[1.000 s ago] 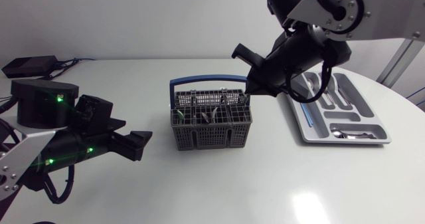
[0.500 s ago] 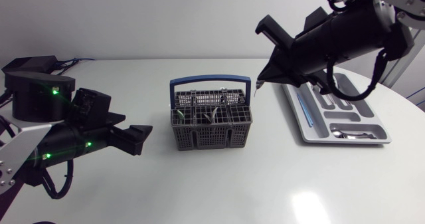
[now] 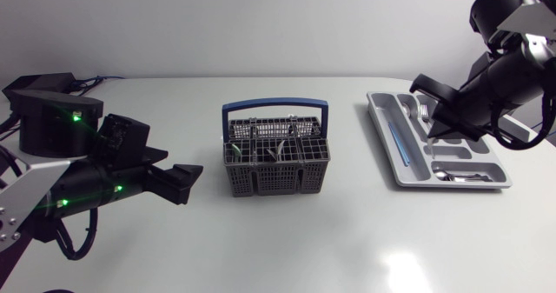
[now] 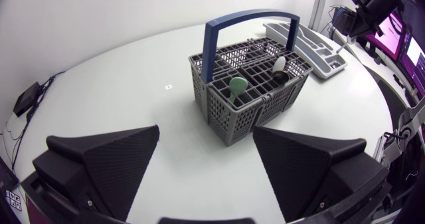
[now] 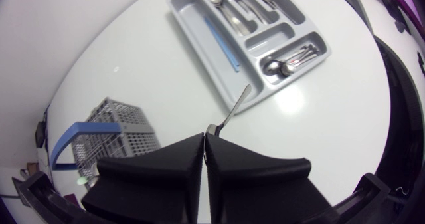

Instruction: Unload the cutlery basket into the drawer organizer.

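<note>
The grey cutlery basket (image 3: 278,161) with a blue handle stands mid-table, with several handles sticking up in it, one green (image 4: 237,84). The grey drawer organizer (image 3: 497,178) lies to its right and holds silver cutlery (image 3: 456,175) in some compartments. My right gripper (image 3: 433,129) hangs over the organizer's left half. It is shut on a slim silver piece of cutlery (image 5: 234,108) that juts ahead of the fingertips toward the organizer (image 5: 199,26). My left gripper (image 3: 187,182) is open and well above the table, left of the basket (image 4: 252,91), with nothing between its fingers.
A black box (image 3: 39,86) with cables sits at the table's back left corner. A blue strip (image 3: 398,141) lies in the organizer's long left compartment. Bare white tabletop lies in front of the basket and the organizer.
My right arm has swung right, from over the basket to above the organizer, carrying the silver piece. The left arm has barely shifted.
</note>
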